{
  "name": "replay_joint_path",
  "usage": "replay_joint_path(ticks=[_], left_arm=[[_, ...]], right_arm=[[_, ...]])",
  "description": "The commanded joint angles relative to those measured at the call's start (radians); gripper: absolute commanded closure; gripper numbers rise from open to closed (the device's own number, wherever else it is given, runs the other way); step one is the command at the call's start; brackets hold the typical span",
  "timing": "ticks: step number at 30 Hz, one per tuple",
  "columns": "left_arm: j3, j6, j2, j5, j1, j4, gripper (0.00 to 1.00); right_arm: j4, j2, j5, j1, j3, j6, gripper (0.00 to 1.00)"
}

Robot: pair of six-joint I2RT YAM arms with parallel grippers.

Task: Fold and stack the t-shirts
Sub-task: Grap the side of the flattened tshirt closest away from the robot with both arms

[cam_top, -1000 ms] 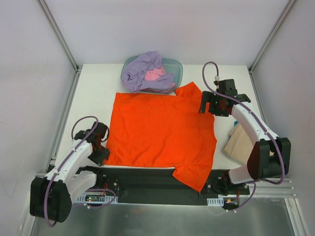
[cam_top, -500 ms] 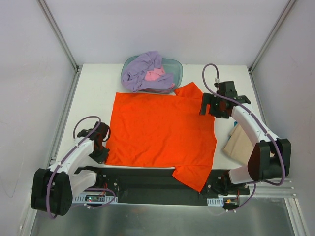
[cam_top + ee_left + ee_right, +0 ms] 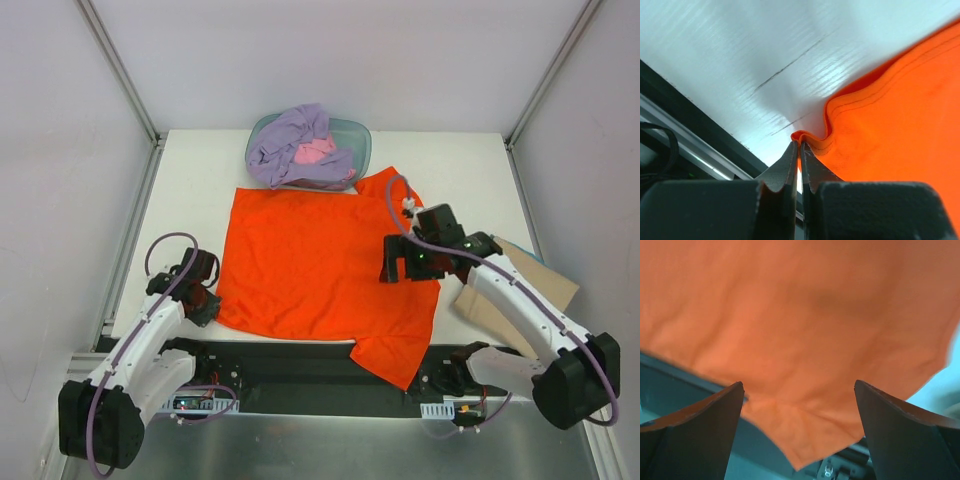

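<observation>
The bright orange-red t-shirt (image 3: 320,270) lies spread flat in the middle of the white table. One sleeve reaches over the black strip at the near edge. At the shirt's near-left corner my left gripper (image 3: 207,301) is shut on the hem. The left wrist view shows the folded orange hem (image 3: 812,142) nipped at the tips of my left gripper (image 3: 799,146). Over the shirt's right side hovers my right gripper (image 3: 405,263), open. In the right wrist view my right gripper (image 3: 799,385) has orange cloth (image 3: 800,315) and part of the black strip below it. The lavender t-shirt (image 3: 290,140) and the pink t-shirt (image 3: 315,152) sit bunched in the tub.
A translucent teal tub (image 3: 358,135) stands at the back, touching the orange shirt's far edge. A tan cardboard sheet (image 3: 525,285) lies at the right, partly under the right arm. A black strip (image 3: 290,360) and metal rail run along the near edge.
My left gripper has closed on the shirt's near-left hem corner. The right arm has swung from the far right sleeve toward the near left, over the shirt's right side.
</observation>
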Motion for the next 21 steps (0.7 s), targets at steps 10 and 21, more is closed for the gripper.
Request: replay_joint_path(ticks=[10,21], left_arm=[[-0.026,0.051,-0.047,0.039,0.008,0.066,1.0],[-0.052,0.04,-0.056,0.068,0.008,0.087,1.0]], right_arm=[[-0.419,-0.149,-0.099,0.598,-0.112,0.159,0.17],[-0.244,0.044,-0.151,0.735,-0.224,0.198,0.39]])
